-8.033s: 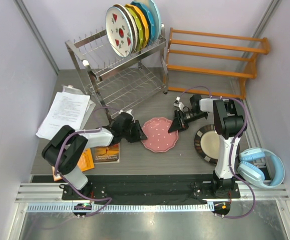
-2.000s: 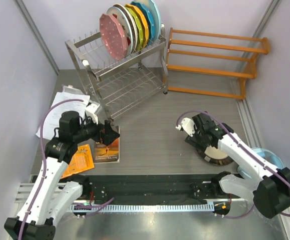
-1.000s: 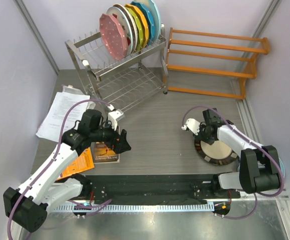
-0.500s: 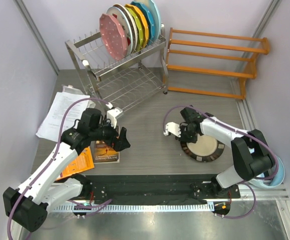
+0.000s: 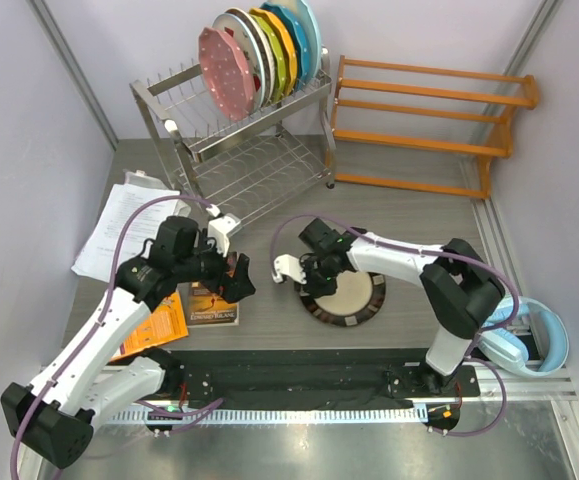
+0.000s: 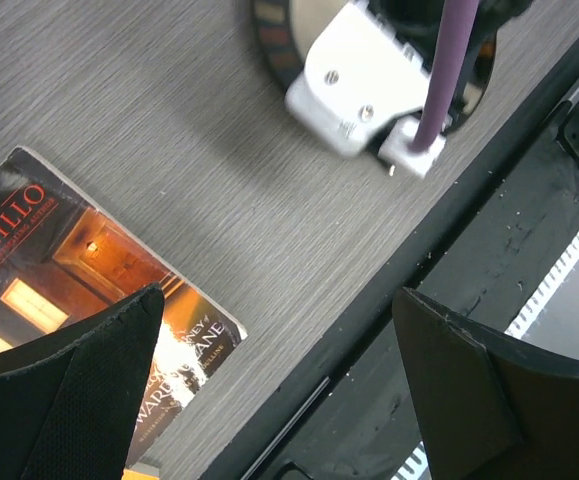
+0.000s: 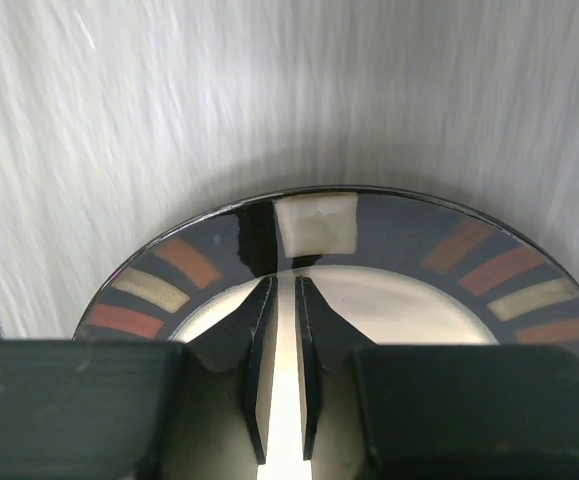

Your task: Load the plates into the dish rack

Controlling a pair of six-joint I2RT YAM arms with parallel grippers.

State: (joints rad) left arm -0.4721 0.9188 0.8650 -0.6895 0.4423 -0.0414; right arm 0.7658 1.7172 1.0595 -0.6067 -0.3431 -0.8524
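Observation:
The dark brown-rimmed plate with a beige centre lies flat on the table, near the front middle. My right gripper rests on it, fingers pressed to the inner edge of its rim. Its jaws stand a thin slit apart with nothing between them. My left gripper hovers wide open over the table's front edge, left of the plate. The dish rack stands at the back left. Its top tier holds the pink polka-dotted plate upright in front, with more plates behind it.
An orange wooden shelf stands at the back right. A book, an orange booklet and loose papers lie by the left arm. Blue headphones sit at the front right. A black rail borders the table's near edge.
The right arm has swung left, and the brown-rimmed plate has slid with it from the right side to the front middle. The left gripper has risen and opened wide.

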